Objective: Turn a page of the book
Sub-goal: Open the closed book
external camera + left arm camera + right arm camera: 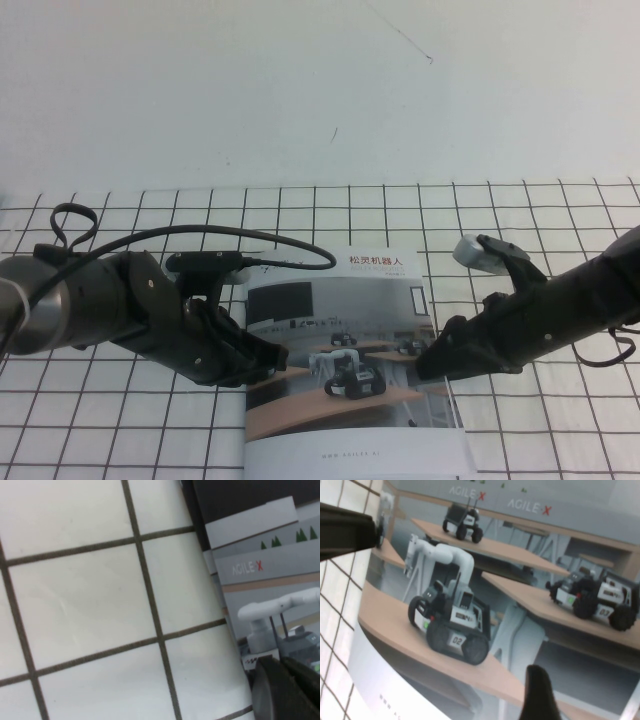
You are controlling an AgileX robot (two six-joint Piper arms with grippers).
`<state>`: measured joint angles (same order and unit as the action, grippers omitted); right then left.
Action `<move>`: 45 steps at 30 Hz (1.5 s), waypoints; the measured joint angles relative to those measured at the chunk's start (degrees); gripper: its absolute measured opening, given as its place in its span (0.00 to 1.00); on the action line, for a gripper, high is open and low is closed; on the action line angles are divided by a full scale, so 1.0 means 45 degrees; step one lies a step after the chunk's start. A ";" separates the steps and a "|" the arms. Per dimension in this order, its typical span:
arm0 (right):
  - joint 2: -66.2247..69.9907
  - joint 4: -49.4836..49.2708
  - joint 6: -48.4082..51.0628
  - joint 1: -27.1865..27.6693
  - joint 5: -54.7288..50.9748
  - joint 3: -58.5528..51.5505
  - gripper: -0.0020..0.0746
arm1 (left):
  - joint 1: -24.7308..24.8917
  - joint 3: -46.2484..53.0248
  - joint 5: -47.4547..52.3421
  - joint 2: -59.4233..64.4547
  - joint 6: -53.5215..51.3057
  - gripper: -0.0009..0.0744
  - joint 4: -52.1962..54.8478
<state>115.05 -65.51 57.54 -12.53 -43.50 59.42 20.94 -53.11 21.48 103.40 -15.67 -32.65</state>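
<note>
Book (345, 375) closed; left tool (268, 362), right tool (428, 362) at opposite edges, spread unclear.

The tabletop (300, 110) is white, with a wall behind it. The wall is plain, with a few small dark marks (333, 133) on it. The tabletop is covered with a grid of thin black lines (330, 208), which makes white squares, and the same lines cross at right angles in the left wrist view.

White gridded table (130, 430), closed book (350, 420)
</note>
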 joint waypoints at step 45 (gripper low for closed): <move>-0.0616 -0.0953 0.0537 0.0017 -0.2928 0.1316 0.55 | -0.0023 0.0000 -0.0184 0.0000 0.0000 0.01 0.0098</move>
<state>112.28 -69.79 59.96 -12.46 -56.68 65.35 20.84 -53.11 20.65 103.40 -15.67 -32.21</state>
